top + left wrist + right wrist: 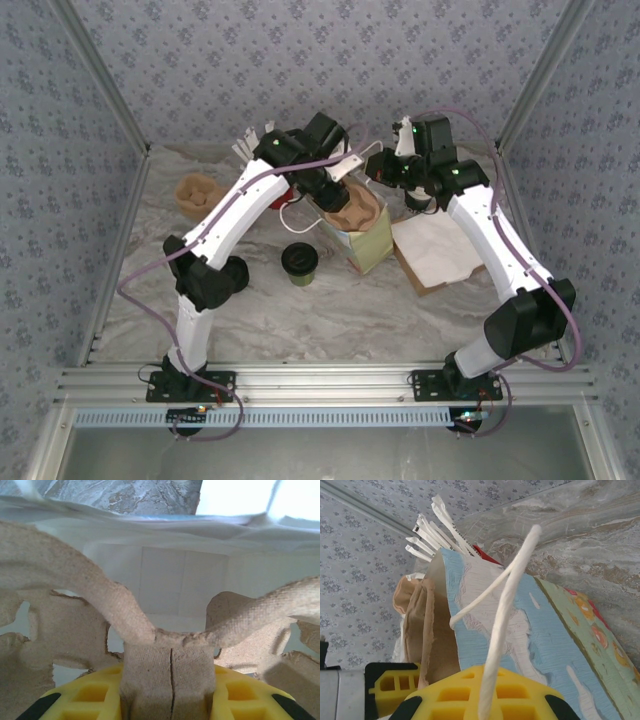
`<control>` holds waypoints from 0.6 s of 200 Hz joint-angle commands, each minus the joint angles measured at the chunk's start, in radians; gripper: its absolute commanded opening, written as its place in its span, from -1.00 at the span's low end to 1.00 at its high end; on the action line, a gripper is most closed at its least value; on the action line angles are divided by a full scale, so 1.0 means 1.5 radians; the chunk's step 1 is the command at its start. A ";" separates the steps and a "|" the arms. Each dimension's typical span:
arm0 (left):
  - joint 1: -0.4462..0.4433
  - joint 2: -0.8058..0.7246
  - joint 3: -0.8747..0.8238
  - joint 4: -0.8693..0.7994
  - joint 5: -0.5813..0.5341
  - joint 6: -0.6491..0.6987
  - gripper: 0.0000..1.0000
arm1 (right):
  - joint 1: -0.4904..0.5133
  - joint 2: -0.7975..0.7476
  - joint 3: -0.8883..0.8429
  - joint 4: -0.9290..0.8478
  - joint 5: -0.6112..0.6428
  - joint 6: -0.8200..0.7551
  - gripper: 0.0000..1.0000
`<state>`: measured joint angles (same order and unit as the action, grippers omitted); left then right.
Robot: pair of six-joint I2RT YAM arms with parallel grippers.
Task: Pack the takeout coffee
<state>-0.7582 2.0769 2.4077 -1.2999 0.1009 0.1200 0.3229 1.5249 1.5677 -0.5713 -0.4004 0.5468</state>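
Note:
The takeout coffee (299, 262), a small olive-green cup with a black lid, stands upright on the table, left of the gift bag (368, 240) and apart from both arms. My left gripper (335, 195) is over the bag's mouth, shut on the centre tab of a brown pulp cup carrier (350, 212). In the left wrist view the yellow fingers (90, 695) pinch that tab, and the carrier (115, 605) hangs inside the bag's white interior (185, 580). My right gripper (378, 165) is shut on the bag's white cord handle (512, 590), above the blue and green bag (545, 640).
A second pulp carrier (197, 192) lies at the far left. White paper on a brown board (435, 250) lies right of the bag. White paper-wrapped straws stand behind and left of the bag. The cage walls close in the table's left and right sides.

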 commanded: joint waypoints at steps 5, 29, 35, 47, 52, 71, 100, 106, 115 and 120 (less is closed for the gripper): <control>-0.005 -0.038 -0.013 -0.013 0.053 0.009 -0.37 | -0.005 -0.020 -0.006 -0.004 0.001 0.004 -1.00; -0.006 -0.054 -0.020 -0.004 0.082 0.011 -0.36 | -0.006 -0.022 -0.011 -0.007 0.005 0.003 -1.00; -0.006 -0.053 -0.019 -0.005 0.085 0.012 -0.36 | -0.006 -0.022 -0.012 -0.006 0.005 0.003 -1.00; -0.006 -0.051 -0.027 -0.005 0.086 0.015 -0.36 | -0.006 -0.023 -0.013 -0.005 0.007 0.005 -1.00; -0.007 -0.049 -0.030 -0.005 0.087 0.015 -0.36 | -0.007 -0.025 -0.013 -0.005 0.008 0.007 -1.00; -0.007 -0.040 -0.037 -0.008 0.085 0.016 -0.36 | -0.007 -0.025 -0.014 -0.003 0.002 0.007 -1.00; -0.007 -0.036 -0.036 -0.010 0.079 0.016 -0.36 | -0.008 -0.025 -0.016 -0.009 0.003 0.002 -1.00; -0.007 -0.041 -0.038 -0.006 0.080 0.015 -0.36 | -0.008 -0.025 -0.016 -0.011 0.004 0.001 -1.00; -0.006 -0.052 -0.045 0.005 0.086 0.015 -0.36 | -0.009 -0.025 -0.017 -0.014 0.005 -0.002 -1.00; -0.004 -0.056 -0.044 0.007 0.089 0.014 -0.36 | -0.009 -0.025 -0.017 -0.016 0.005 -0.004 -1.00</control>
<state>-0.7597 2.0304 2.3531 -1.2842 0.1921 0.1314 0.3183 1.5131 1.5543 -0.5716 -0.3973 0.5465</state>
